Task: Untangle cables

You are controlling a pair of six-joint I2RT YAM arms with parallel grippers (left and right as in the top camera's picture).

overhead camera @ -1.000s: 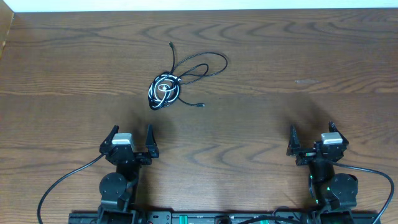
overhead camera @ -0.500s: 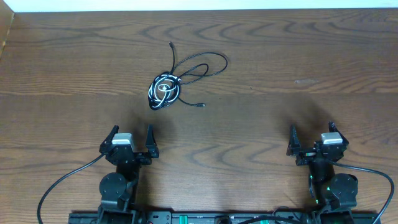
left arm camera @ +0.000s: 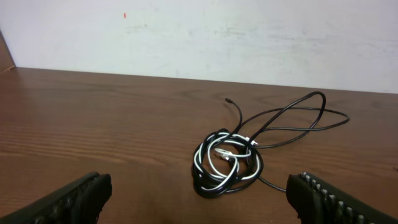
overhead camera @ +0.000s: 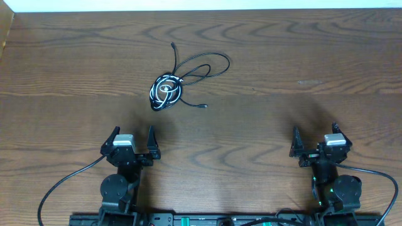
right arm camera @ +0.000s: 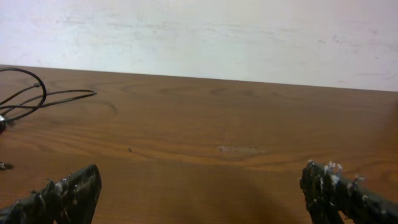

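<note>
Nothing moved over last second: cables (overhead camera: 167, 89) lie in same tangle on tabletop (overhead camera: 282, 56), ahead of left gripper (overhead camera: 132, 132), well apart from it. Left gripper spread wide, empty. Right gripper (overhead camera: 314, 132), far right of left gripper, likewise released. Untangling not begun; your first reach is still to come.

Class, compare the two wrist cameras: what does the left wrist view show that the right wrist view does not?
Only the left wrist view: the whole tangle of cables, white coiled with black, a free plug end, and the open left tool. Only the right wrist view: a pale scuff on the wood and the open right tool. Both: the wooden table, the pale wall, and the black loop, cut off at the right wrist view's left edge.
</note>
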